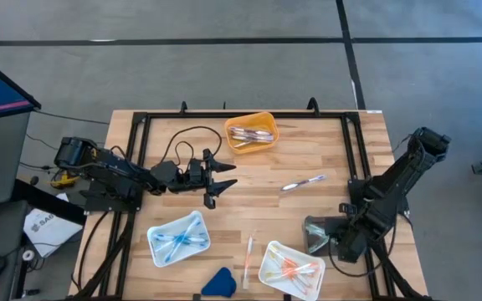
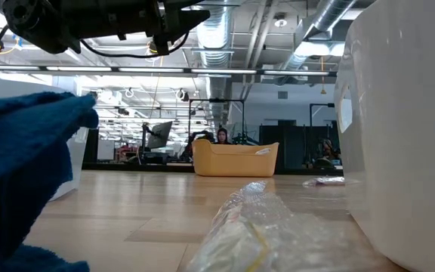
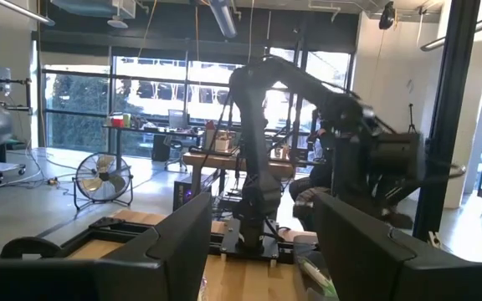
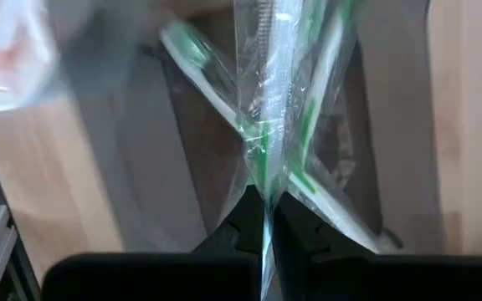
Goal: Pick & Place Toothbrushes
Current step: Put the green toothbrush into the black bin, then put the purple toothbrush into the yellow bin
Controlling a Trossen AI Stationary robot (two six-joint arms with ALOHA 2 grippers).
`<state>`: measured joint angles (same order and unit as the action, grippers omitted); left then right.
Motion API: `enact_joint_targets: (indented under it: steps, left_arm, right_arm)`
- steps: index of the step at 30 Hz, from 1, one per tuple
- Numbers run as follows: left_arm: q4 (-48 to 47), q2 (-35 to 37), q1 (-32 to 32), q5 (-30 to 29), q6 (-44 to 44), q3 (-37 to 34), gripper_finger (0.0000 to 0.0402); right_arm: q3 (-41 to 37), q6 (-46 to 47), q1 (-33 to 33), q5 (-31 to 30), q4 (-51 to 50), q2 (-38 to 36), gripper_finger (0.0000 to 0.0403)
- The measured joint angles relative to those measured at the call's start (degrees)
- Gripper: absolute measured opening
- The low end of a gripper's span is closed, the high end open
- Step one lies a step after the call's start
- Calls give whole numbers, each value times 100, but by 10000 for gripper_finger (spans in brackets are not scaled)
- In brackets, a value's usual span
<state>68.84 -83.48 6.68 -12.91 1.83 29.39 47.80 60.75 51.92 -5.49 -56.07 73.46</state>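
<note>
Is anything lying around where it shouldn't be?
Two wrapped toothbrushes lie loose on the wooden table, outside the trays: one near the middle, another between the two white trays at the front.

No readable text, labels or numbers on the things on the table
</note>
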Motion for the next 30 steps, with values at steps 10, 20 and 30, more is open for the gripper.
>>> enact_joint_targets:
  steps: [10,20,30]
  left_arm:
    - [-4,0,0,2,0,-2,204]
    - [-23,0,-2,2,-2,-2,204]
    - [-35,0,0,7,-2,-2,204]
  right_arm:
    - [-515,22,-534,556,378,-40,16]
    - [-515,19,-963,658,204,-40,85]
    - [-515,-238,-1178,914,211,-40,183]
